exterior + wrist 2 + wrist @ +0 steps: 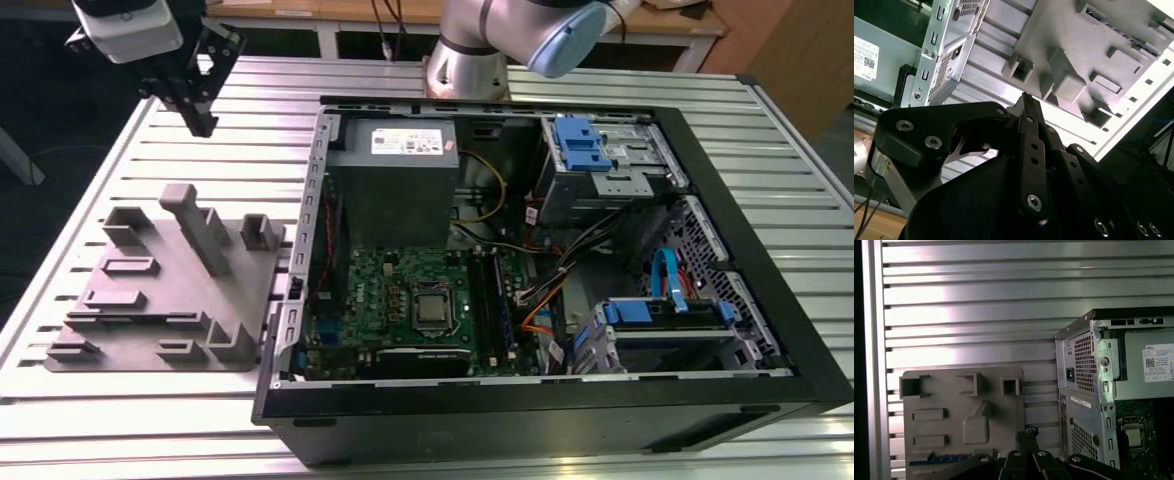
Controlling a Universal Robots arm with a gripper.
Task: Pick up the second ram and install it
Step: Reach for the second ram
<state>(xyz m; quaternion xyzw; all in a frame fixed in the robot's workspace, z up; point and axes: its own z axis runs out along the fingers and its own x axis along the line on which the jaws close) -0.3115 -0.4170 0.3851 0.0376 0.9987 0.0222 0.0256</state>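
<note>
Gripper [200,125] hangs in the air over the ribbed metal table [160,150], on the exterior view's left of the open PC case [534,430] and up past the far end of the grey holder [147,300]; it touches nothing. Fingers pressed together to one point, nothing pinched between them. Same in both wrist views: black tips meet [1025,97] [1027,432], w/ the holder [1079,45] [954,405] below them. Arm [534,30] comes in behind the case. Second ram [939,459]: in the first wrist view a thin dark strip w/ bluish chips, standing on its long edge in a groove of the holder, apart from the fingertips, not gripped. Its exact seat in the groove is hard to tell, as part is hidden by the gripper's links. Holder has several upright blocks and pockets; the pockets I can see into look bare. Case lies on its side, lid off; green motherboard [387,290] inside, long black slots [497,300] along its side toward the exterior view's right. Can't tell what sits in those slots. Grey power supply [394,170] at the far end of the case, also seen in both wrist views [864,55] [1149,375].
</note>
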